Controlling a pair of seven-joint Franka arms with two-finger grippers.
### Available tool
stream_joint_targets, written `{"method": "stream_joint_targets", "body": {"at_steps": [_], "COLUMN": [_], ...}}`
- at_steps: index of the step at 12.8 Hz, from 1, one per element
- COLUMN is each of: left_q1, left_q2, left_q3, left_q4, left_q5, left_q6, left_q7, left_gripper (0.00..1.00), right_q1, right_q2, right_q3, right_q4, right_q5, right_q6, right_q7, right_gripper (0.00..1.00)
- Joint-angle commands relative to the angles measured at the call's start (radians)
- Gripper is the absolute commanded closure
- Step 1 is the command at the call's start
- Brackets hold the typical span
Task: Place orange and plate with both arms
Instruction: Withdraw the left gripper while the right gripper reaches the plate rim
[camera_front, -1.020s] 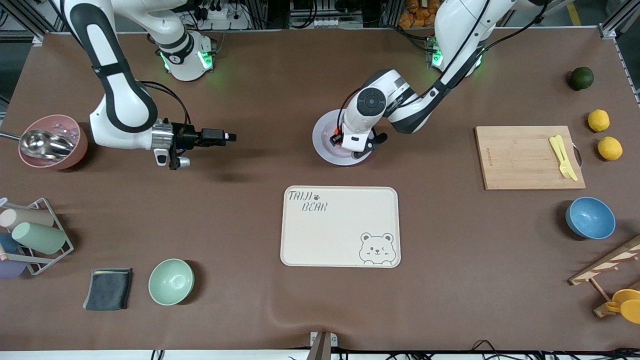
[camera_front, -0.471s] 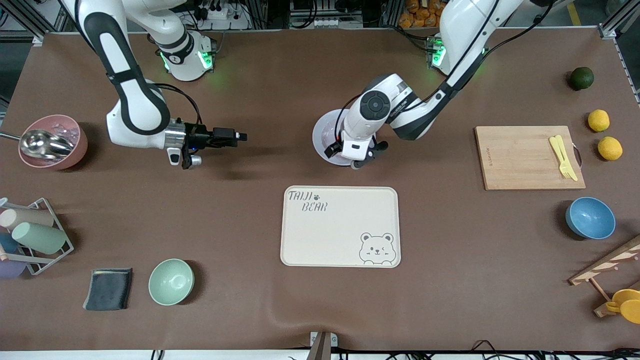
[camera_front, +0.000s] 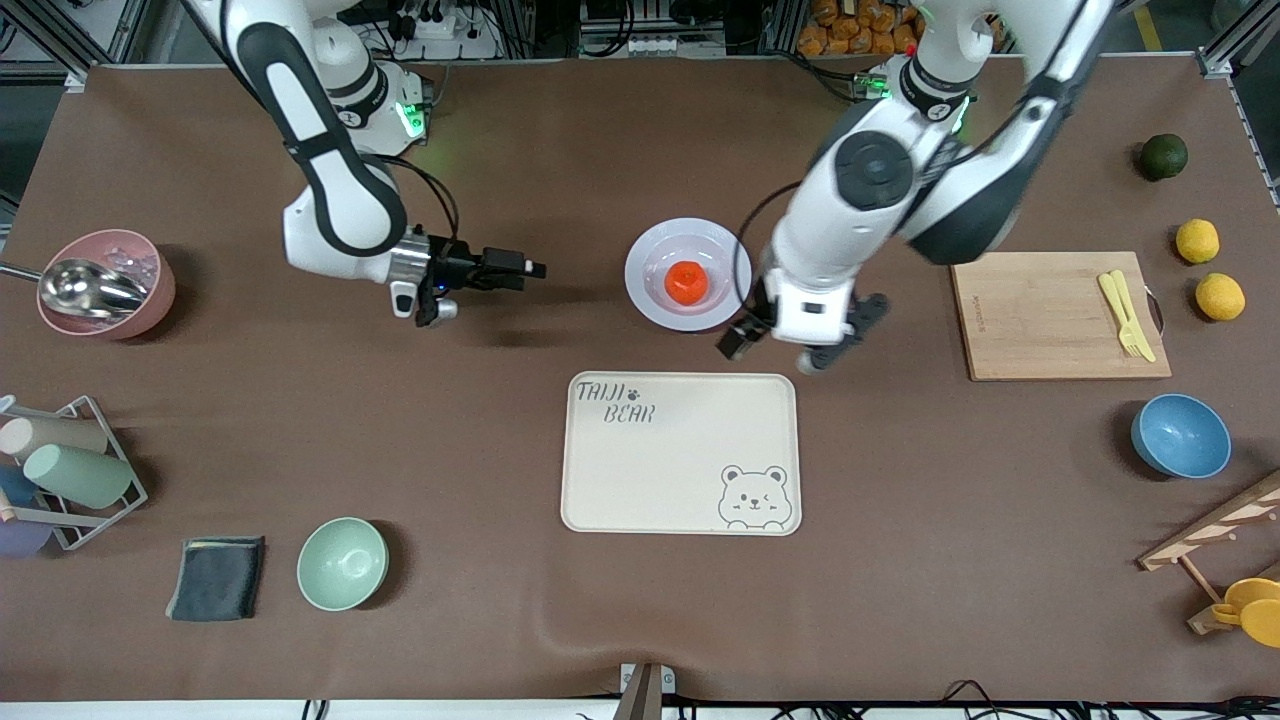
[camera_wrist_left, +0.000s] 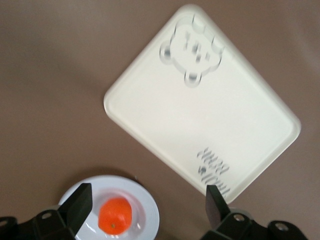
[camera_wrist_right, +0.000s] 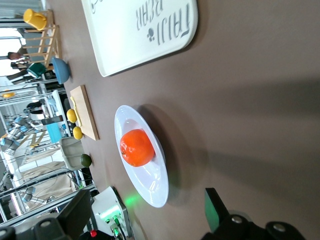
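The orange (camera_front: 686, 283) lies in the middle of the lavender-white plate (camera_front: 646, 262), on the table above the tray in the front view. My left gripper (camera_front: 775, 350) is open and empty, raised over the table beside the plate, toward the left arm's end. The left wrist view shows the orange (camera_wrist_left: 115, 216) on the plate (camera_wrist_left: 145, 207) close to one finger (camera_wrist_left: 80, 206) of my left gripper (camera_wrist_left: 147, 202). My right gripper (camera_front: 525, 269) is open and empty, low over the table beside the plate, toward the right arm's end. The right wrist view shows the orange (camera_wrist_right: 136, 148) on the plate (camera_wrist_right: 152, 187) ahead of my right gripper (camera_wrist_right: 145, 210).
The cream bear tray (camera_front: 680, 455) lies nearer the camera than the plate. A cutting board (camera_front: 1040, 315) with a yellow fork, two lemons (camera_front: 1197, 241), a dark green fruit (camera_front: 1162, 156) and a blue bowl (camera_front: 1180, 436) are toward the left arm's end. A pink bowl (camera_front: 105, 283), cup rack and green bowl (camera_front: 342, 563) are toward the right arm's end.
My left gripper has risen off the plate and moved aside toward the tray's corner, and the orange now shows on the plate. My right gripper has moved closer to the plate.
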Motion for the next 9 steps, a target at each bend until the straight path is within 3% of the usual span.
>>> {"method": "stream_joint_targets", "body": {"at_steps": [1, 4, 9], "left_q1": [0.100, 0.203, 0.279], "left_q2": [0.000, -0.032, -0.063], "left_q3": [-0.005, -0.005, -0.005], "left_q4": [0.109, 0.143, 0.228], "left_q5": [0.076, 0.077, 0.077], "left_q6": [-0.093, -0.139, -0.271], "left_q7": [0.192, 0.393, 0.561], "left_gripper": [0.00, 0.00, 0.00], "right_q1": [0.076, 0.147, 0.231], "right_q2": [0.051, 0.088, 0.162], "right_q3": [-0.009, -0.009, -0.009], "right_q4": [0.003, 0.009, 0.046], "right_q5": [0.160, 0.308, 0.446], "right_q6": [0.006, 0.006, 0.009], "right_q7": [-0.094, -0.147, -0.160], "right_gripper": [0.00, 0.02, 0.09]}}
